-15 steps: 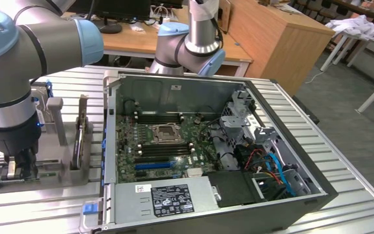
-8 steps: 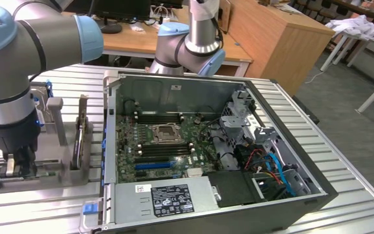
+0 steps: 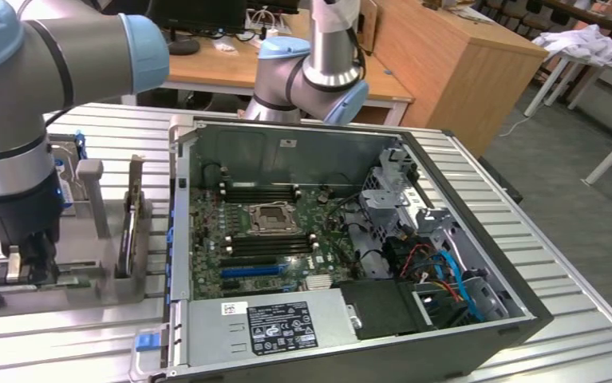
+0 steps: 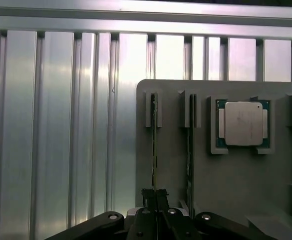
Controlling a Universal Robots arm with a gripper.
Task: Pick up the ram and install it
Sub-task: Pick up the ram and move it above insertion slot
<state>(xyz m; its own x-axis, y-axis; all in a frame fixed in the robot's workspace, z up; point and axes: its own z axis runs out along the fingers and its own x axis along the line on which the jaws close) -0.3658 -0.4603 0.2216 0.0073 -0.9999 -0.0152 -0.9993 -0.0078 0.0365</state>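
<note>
Found the pincer (image 4: pixel 154 196) pinched together on the thin upper edge of the ram (image 4: pixel 154 145), low over the grey holder (image 4: pixel 225 190) on the ribbed surface (image 4: pixel 46 130), beside the open case (image 3: pixel 476 335) on the exterior view's left. Saw the ram standing on its long edge in the slot nearest the holder's outer edge, with a second stick (image 4: pixel 189 150) in the next slot just beside it and a CPU (image 4: pixel 243 123) in its pocket further in. Judged the ram light, stiff and thin, yet fragile: best held squarely by the bare board edges, away from chips and contacts, with no twisting or bending. Noted little room sideways, given the neighbouring stick and the slot walls, but open room straight up. Reckoned the bare surface beyond the holder's outer edge free for moving, with the case's raised wall standing between holder and memory slots (image 3: pixel 266 194).
</note>
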